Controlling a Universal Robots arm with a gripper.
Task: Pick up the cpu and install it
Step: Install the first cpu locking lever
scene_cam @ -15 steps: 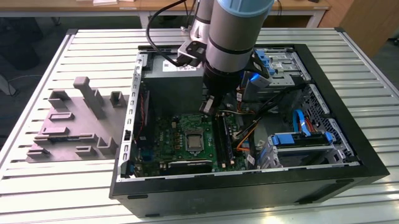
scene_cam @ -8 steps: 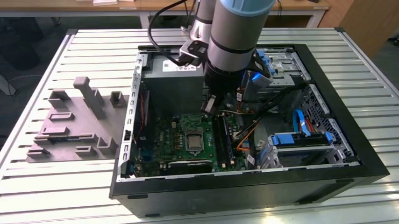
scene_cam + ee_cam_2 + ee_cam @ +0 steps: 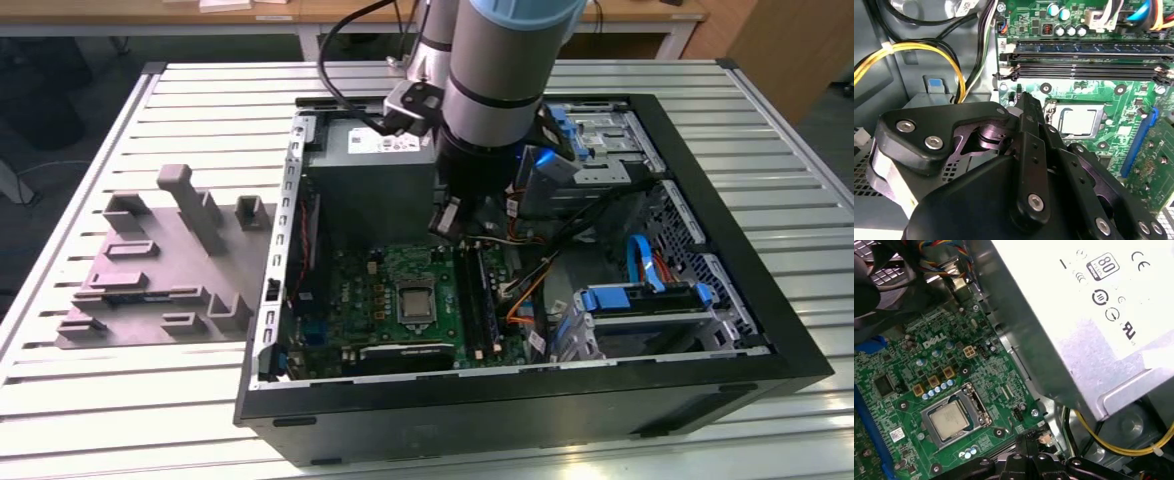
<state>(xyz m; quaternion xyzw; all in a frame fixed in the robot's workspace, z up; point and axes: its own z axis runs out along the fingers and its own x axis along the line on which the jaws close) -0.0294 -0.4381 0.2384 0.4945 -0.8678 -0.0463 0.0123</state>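
The cpu (image 3: 952, 420) lies flat inside the metal socket frame on the green circuit board (image 3: 909, 370), its silvery top showing. The second wrist view shows the cpu (image 3: 1078, 121) in that same frame. My gripper (image 3: 1024, 98) hangs above the board, beside the socket and apart from the cpu. Its black fingers meet at the tip with nothing between them. In the first wrist view the gripper (image 3: 1028, 436) tip points at the board edge near the socket. In the exterior view the gripper (image 3: 446, 222) sits under the arm, above the socket (image 3: 416, 300).
The open black computer case (image 3: 534, 400) stands on a slatted table. A grey power supply (image 3: 1074, 315) sits close beside the gripper, with yellow cables (image 3: 929, 50) nearby. Memory slots (image 3: 1089, 70) run past the socket. A grey moulded tray (image 3: 160, 270) stands at the exterior view's left.
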